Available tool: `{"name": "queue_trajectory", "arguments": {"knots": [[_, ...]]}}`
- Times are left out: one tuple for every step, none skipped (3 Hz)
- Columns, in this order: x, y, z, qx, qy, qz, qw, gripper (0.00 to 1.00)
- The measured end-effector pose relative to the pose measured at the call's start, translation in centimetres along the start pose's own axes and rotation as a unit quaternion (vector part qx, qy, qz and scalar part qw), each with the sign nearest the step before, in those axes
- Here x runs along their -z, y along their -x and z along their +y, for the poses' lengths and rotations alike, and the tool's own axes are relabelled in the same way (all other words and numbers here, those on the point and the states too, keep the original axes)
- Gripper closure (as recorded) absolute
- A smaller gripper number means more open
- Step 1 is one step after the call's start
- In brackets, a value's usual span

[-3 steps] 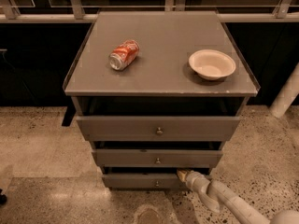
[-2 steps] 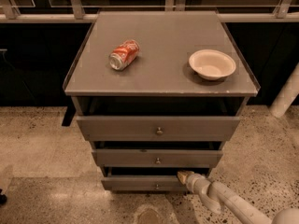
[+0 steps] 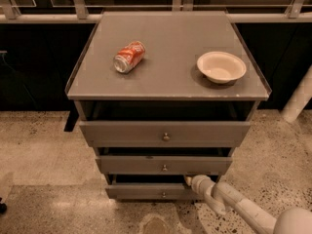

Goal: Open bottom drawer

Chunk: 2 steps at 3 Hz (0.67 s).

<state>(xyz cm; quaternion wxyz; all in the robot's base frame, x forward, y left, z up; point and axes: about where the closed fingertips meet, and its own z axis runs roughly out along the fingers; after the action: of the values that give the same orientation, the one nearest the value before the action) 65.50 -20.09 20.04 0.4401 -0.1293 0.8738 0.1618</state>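
The grey cabinet shows three stacked drawers. The bottom drawer [image 3: 146, 191] is the lowest and narrowest front, with a small round knob [image 3: 163, 195] at its centre; a dark gap shows above it. The gripper [image 3: 189, 180] reaches in from the lower right on a white arm and sits at the drawer's upper right edge, right of the knob. Its tip lies against the dark gap.
The middle drawer [image 3: 164, 165] and top drawer [image 3: 165, 133] stick out above. On the cabinet top [image 3: 170, 77] lie an orange can [image 3: 129, 56] on its side and a white bowl [image 3: 221, 67]. Speckled floor [image 3: 39, 155] surrounds the cabinet; a white post [image 3: 298, 99] stands at right.
The gripper has stayed at the drawer's upper right edge. The drawer has come out a little further.
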Motion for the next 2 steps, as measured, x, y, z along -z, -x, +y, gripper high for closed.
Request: {"name": "queue_trajectory", "arguments": {"knots": [[-0.56,0.23,-0.01,0.004,-0.006,0.006,1.0,1.0],[-0.59,0.03,0.06,0.004,-0.006,0.006,1.0,1.0]]}}
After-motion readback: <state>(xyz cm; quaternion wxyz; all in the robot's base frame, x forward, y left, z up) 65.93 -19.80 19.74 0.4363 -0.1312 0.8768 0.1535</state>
